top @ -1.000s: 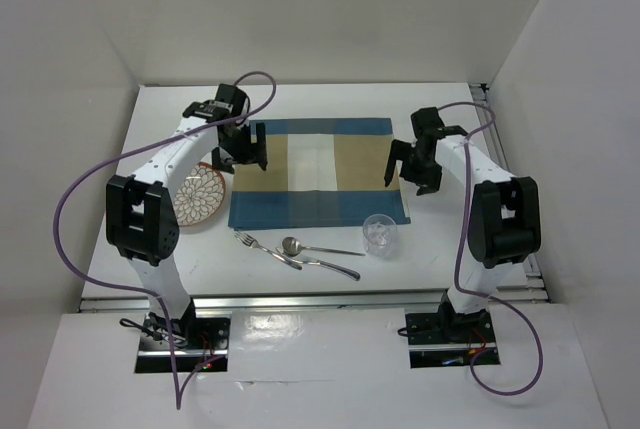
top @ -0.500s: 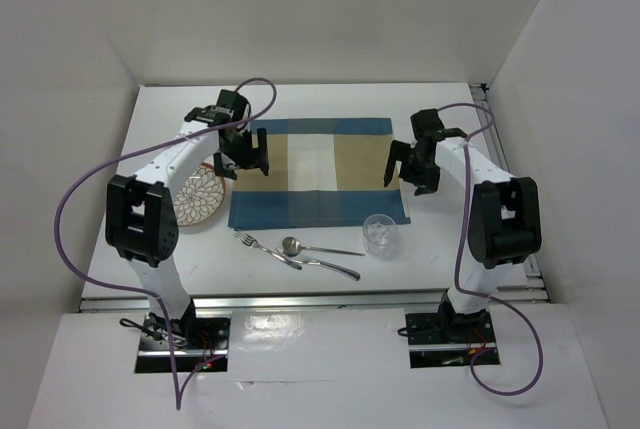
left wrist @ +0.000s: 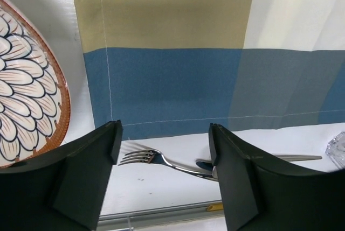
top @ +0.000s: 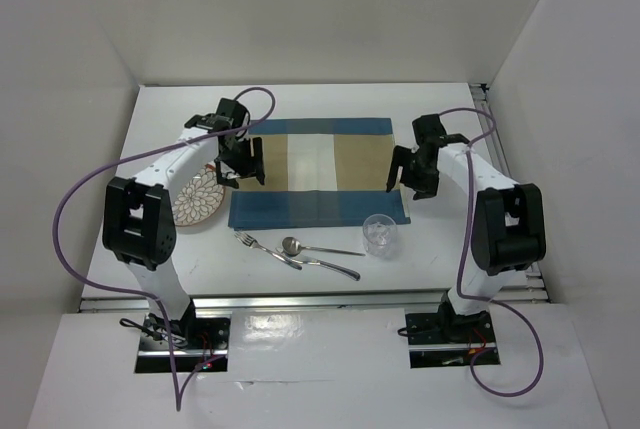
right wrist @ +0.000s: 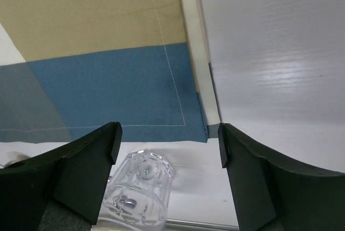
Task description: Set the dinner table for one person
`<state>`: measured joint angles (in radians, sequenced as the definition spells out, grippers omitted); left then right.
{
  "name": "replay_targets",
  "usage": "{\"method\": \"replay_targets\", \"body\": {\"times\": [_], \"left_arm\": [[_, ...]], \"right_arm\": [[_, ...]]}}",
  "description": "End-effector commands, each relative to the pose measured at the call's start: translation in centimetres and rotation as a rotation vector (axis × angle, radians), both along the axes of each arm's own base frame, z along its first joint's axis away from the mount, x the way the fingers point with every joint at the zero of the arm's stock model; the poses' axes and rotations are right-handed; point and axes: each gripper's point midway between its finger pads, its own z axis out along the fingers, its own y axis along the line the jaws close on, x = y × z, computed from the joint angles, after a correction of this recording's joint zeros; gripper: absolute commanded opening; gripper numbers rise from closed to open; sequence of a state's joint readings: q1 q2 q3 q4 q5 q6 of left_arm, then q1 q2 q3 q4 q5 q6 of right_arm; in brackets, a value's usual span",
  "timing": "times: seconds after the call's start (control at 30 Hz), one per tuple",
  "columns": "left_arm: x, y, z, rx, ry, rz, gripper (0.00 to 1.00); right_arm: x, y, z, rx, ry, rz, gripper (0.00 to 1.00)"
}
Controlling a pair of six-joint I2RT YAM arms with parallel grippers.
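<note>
The white dinner table [top: 330, 99] carries a blue-and-tan checked placemat [top: 318, 171]. A patterned plate [top: 200, 197] lies left of the mat. A fork [top: 265, 249], a spoon [top: 318, 248] and a knife [top: 335, 268] lie in front of the mat. A clear glass [top: 380, 235] stands at the mat's near right corner. My left gripper [top: 240, 161] is open and empty over the mat's left edge. Its wrist view shows the mat [left wrist: 172, 53], plate [left wrist: 27, 107] and fork [left wrist: 156, 160]. My right gripper [top: 405, 174] is open and empty over the mat's right edge, with the glass [right wrist: 140, 190] below it.
Metal rails run along the table's near edge [top: 320, 299] and right edge [top: 500, 149]. White walls enclose the table at the back and on both sides. Purple cables loop from both arms.
The left arm has shifted slightly toward the near side over the placemat's left edge. Both grippers stay open. The tableware has not moved.
</note>
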<state>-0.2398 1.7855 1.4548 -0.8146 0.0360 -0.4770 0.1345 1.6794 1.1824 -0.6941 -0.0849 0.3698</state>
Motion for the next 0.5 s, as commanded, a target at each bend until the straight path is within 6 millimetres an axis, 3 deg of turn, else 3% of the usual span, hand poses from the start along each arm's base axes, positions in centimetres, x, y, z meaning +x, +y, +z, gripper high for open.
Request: {"method": "replay_targets", "body": {"times": [0.0, 0.07, 0.2, 0.3, 0.47], "left_arm": [[0.2, -0.7, 0.7, -0.041, -0.034, -0.008, 0.84], [0.2, -0.8, -0.1, -0.041, -0.006, 0.010, 0.90], [-0.2, -0.8, -2.3, -0.031, 0.062, 0.031, 0.91], [-0.9, -0.1, -3.4, 0.005, 0.099, 0.049, 0.93], [-2.9, 0.5, -4.3, 0.021, 0.140, 0.096, 0.94]], "right_arm": [[-0.2, -0.7, 0.6, -0.019, -0.026, -0.006, 0.85], [-0.3, -0.6, -0.3, -0.019, 0.004, -0.016, 0.85], [-0.2, -0.4, -3.4, -0.016, 0.066, -0.021, 0.83], [-0.5, -0.3, -4.4, -0.007, 0.084, -0.017, 0.81], [-1.2, 0.5, -5.6, 0.038, 0.109, -0.010, 0.59]]}}
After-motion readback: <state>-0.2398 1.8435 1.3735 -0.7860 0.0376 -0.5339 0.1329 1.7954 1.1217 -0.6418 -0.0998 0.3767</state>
